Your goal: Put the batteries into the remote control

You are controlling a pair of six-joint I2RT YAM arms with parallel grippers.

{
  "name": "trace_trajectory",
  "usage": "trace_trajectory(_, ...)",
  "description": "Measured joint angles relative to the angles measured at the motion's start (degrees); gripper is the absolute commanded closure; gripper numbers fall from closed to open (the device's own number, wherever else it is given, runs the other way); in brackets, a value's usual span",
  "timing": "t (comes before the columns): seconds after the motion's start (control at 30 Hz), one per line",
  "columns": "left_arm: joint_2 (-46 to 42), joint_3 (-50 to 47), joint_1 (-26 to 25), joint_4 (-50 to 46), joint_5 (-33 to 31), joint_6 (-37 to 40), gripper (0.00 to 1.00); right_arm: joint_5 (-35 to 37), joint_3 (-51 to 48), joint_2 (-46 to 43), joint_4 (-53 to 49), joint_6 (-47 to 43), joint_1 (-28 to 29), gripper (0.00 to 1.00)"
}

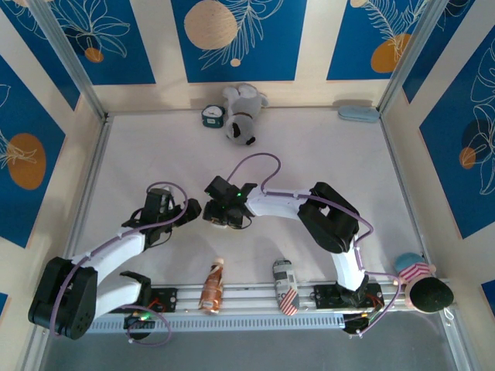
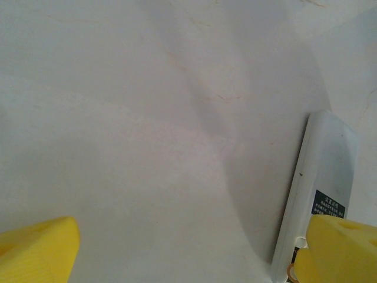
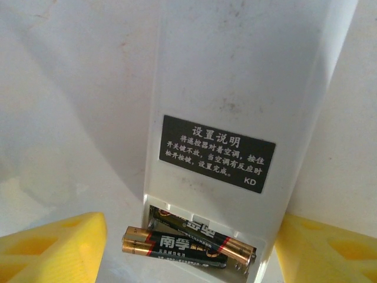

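Batteries [image 3: 177, 247] marked 南孚 lie askew in remote control [image 3: 235, 88] labelled 设置说明.

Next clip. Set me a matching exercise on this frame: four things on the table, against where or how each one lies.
Things:
1. batteries
2. remote control
3. plush animal
4. light blue case

Places or states:
A. far right corner of the table
B. lying in the opened end of the remote control
C. back up, black label showing
D. far edge, beside a small clock

Pairs: 1-B, 2-C, 3-D, 4-A.
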Motion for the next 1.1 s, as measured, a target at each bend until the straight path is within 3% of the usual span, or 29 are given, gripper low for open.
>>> trace_trajectory(0.67,0.0,-0.4,0.0,1.7,1.9,0.0,0.07,-0.4,0.5,0.0,-1.9,-3.3,0.3,0.29)
trace_trajectory(0.9,0.0,-0.4,0.0,1.7,1.9,0.0,0.07,-0.4,0.6,0.0,-2.3,-3.9,0.4,0.38)
trace_trajectory(1.1,0.0,-0.4,0.0,1.7,1.9,0.0,0.06,-0.4,0.6,0.0,-2.6,-4.3,0.4,0.38)
